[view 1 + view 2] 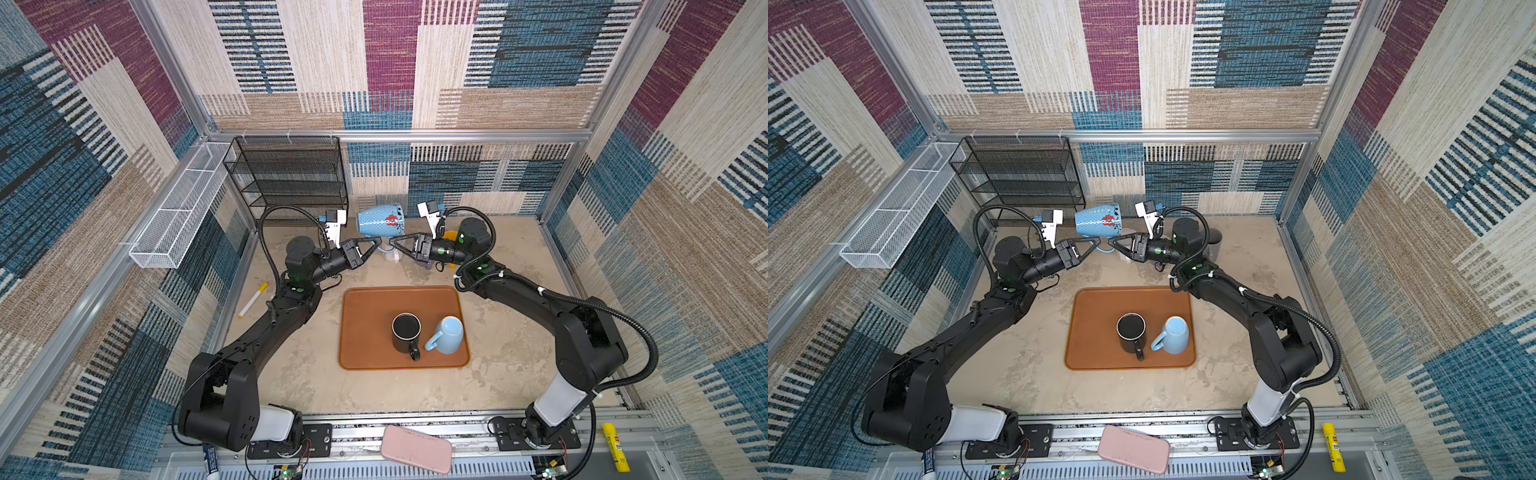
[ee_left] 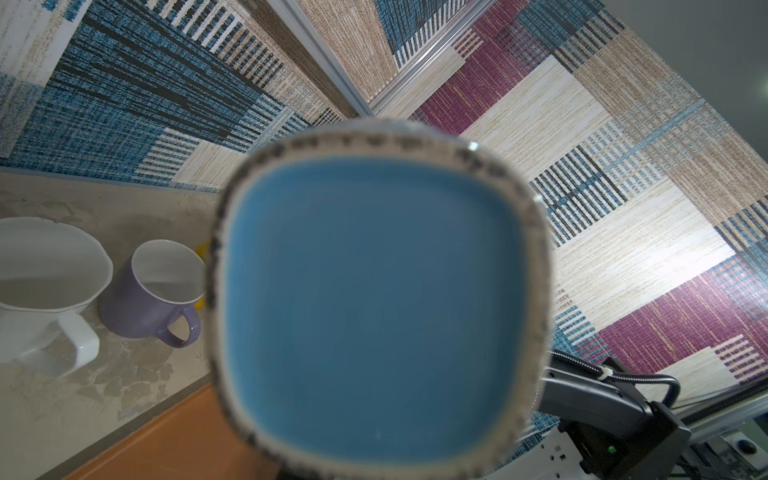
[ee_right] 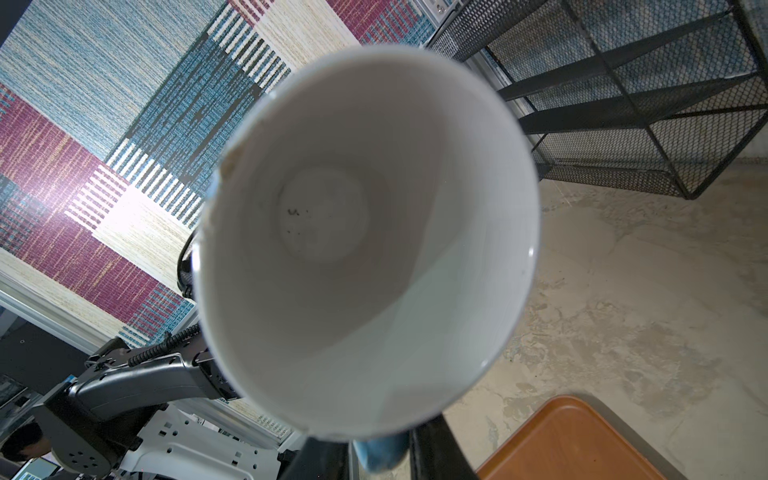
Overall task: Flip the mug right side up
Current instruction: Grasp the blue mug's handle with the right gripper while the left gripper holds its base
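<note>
On the tray (image 1: 365,307) sit one black mug (image 1: 405,337), one blue mug (image 1: 449,337).

From my screen the floral mug (image 1: 380,222) reads as glazed ceramic: glossy blue outside, smooth white inside, with a duller speckled ring round its base. The tray (image 1: 365,316) looks like smooth brown plastic with a low sheen. The table (image 1: 498,353) is matt, mottled and rough, like concrete. I see matt black metal mesh on the rack (image 1: 291,174), white coated wire on the basket (image 1: 178,216), a shiny black mug (image 1: 404,344), and coarse woven cloth on the walls (image 1: 390,62).
</note>
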Motion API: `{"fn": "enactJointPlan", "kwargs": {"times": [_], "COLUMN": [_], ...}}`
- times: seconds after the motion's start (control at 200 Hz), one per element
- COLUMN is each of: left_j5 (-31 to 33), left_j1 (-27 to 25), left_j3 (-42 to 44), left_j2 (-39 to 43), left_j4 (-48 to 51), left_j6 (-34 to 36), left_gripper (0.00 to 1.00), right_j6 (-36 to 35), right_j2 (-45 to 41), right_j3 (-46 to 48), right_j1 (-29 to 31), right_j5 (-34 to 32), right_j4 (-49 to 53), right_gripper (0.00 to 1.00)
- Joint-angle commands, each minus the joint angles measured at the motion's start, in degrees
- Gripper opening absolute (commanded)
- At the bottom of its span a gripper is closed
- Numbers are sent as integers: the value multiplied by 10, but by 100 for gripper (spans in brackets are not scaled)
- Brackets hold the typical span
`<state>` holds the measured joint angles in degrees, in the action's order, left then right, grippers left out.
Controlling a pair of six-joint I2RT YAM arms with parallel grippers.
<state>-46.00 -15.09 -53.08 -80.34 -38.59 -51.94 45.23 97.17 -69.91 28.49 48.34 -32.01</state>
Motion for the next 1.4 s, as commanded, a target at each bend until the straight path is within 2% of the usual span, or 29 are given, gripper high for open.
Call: {"fn": "enactJointPlan", "kwargs": {"times": [0.0,0.791,1.257,1.397], "left_j5": [-9,-13,-12,-10], "left_j1": [-3,-9,-9,-8], "left_j3": [2,9,8,4], "left_j2": [-8,-24,-29,-29], "left_j4": [-48,-60,-45,-31], "left_j6": [-10,-7,-4,-2], "left_gripper": [0,0,0,15], "right_j6": [12,18,-5,-27], "right_j2": [2,21,4,0], "right_j3": [-11,-35,-33,-40], "right_j1": [4,12,12,12], "right_j5": [17,23,4,-7], "right_j4": [-39,-34,-10,21], "right_gripper": [26,26,6,4]}}
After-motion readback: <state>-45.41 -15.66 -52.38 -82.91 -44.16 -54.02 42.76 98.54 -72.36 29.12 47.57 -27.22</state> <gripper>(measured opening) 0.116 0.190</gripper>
